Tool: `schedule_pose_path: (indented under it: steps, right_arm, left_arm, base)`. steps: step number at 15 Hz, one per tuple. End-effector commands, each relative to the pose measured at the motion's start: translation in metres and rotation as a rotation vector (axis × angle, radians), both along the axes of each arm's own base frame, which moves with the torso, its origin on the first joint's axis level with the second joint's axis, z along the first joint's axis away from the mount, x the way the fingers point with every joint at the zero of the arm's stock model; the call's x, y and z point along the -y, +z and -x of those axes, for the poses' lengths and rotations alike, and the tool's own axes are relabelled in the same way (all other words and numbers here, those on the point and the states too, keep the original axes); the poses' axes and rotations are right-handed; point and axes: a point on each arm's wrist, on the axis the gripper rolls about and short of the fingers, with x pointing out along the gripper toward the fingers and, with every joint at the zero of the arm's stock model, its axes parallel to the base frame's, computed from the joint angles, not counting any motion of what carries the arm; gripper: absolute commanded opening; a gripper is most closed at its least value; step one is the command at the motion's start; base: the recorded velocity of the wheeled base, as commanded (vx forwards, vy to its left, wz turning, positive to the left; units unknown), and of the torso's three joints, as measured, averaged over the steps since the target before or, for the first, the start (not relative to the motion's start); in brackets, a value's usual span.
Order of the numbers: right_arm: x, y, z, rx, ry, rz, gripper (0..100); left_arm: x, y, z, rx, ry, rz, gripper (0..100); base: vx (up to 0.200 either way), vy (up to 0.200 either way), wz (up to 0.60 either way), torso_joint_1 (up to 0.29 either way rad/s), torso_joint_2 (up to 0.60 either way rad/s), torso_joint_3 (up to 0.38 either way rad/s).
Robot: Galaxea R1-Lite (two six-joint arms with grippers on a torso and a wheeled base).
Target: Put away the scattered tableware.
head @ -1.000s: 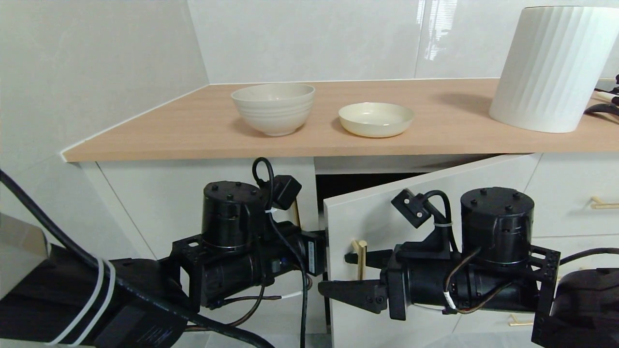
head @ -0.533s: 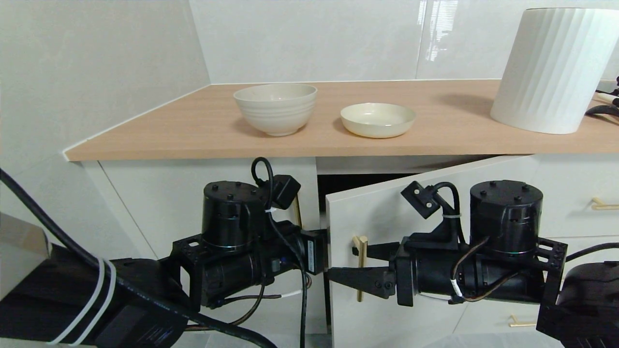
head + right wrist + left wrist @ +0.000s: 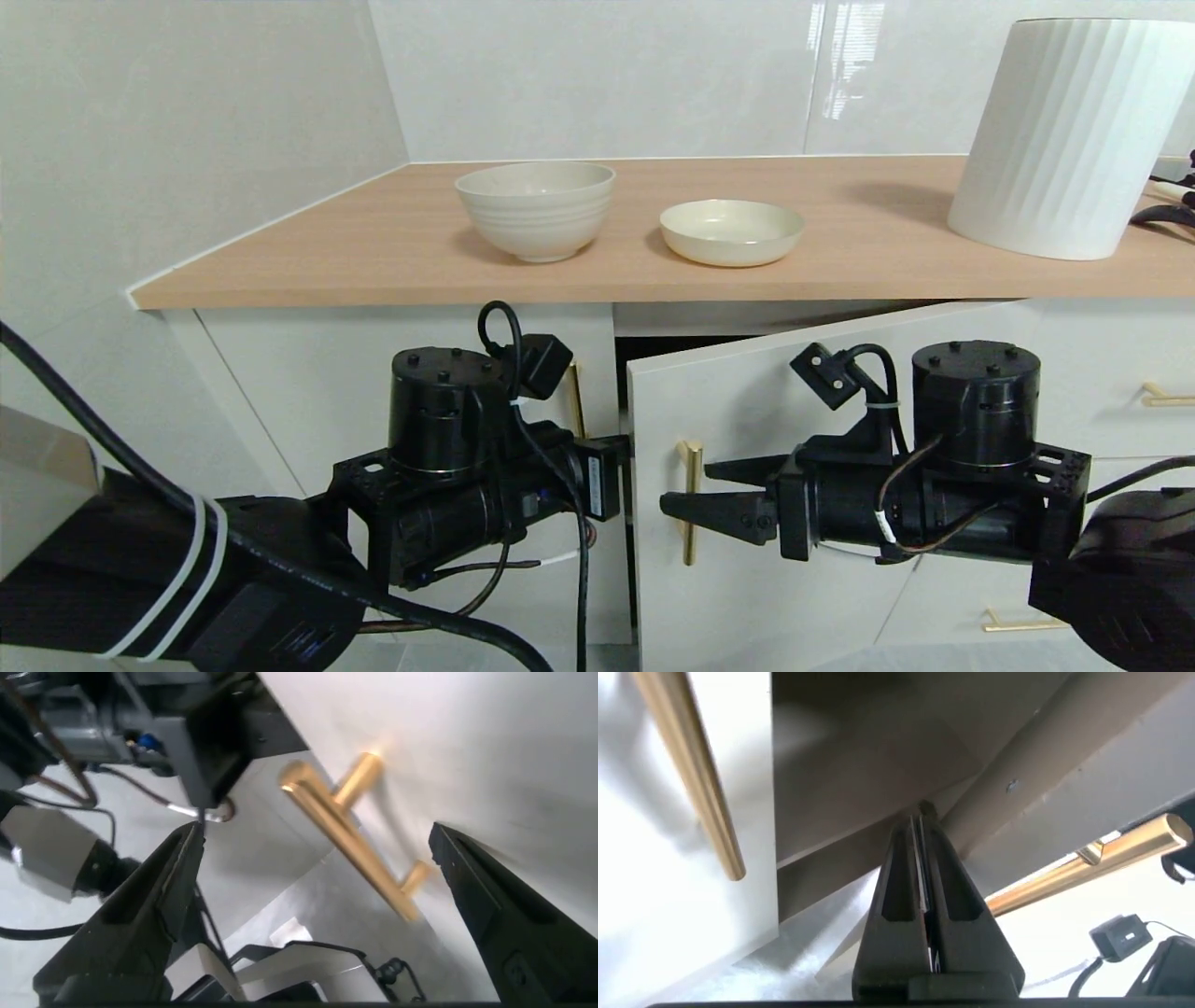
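Right gripper [image 3: 689,487] gapes around the cupboard door's [image 3: 747,392] handle [image 3: 689,523] without clamping it. Left gripper [image 3: 922,849], closed, pokes into the gap. A slipped pull could pinch it. Bowl [image 3: 535,210] and dish [image 3: 731,231] sit on the surface [image 3: 373,257] beyond.

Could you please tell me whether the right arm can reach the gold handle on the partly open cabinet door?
Probably yes: the right tool is open right at the gold handle, with nothing between them.

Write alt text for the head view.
The right tool, open, sits at the brass handle of a partly open cabinet door. On the wooden counter above stand a bowl, a shallow dish and a white ribbed container.
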Motion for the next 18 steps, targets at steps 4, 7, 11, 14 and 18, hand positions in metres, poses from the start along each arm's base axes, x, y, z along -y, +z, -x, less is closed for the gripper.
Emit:
schedule_pose_path:
  steps: [4, 7, 11, 14, 18]
  right_arm:
    - [0.03, 0.015, 0.026, 0.039, -0.044, 0.003, 100]
    - [0.046, 0.008, 0.052, -0.009, -0.04, 0.072, 100]
    - [0.053, 0.003, 0.061, 0.028, -0.089, 0.126, 100]
    - [0.055, 0.005, 0.063, 0.032, -0.093, 0.123, 100]
    - [0.055, 0.004, 0.063, 0.033, -0.092, 0.125, 100]
  left_arm:
    - [0.005, -0.004, -0.001, 0.005, -0.019, 0.012, 0]
    - [0.006, -0.002, -0.002, 0.026, -0.018, 0.029, 0]
    - [0.007, -0.007, -0.001, 0.017, -0.015, 0.019, 0]
    - [0.004, -0.009, 0.002, 0.011, -0.016, 0.01, 0]
    - [0.004, -0.011, 0.002, 0.006, -0.018, 0.006, 0]
  base:
    - [0.0, 0.0, 0.0, 0.0, 0.0, 0.0]
    - [0.0, 0.0, 0.0, 0.0, 0.0, 0.0]
    - [0.0, 0.0, 0.0, 0.0, 0.0, 0.0]
    - [0.0, 0.0, 0.0, 0.0, 0.0, 0.0]
    - [0.0, 0.0, 0.0, 0.0, 0.0, 0.0]
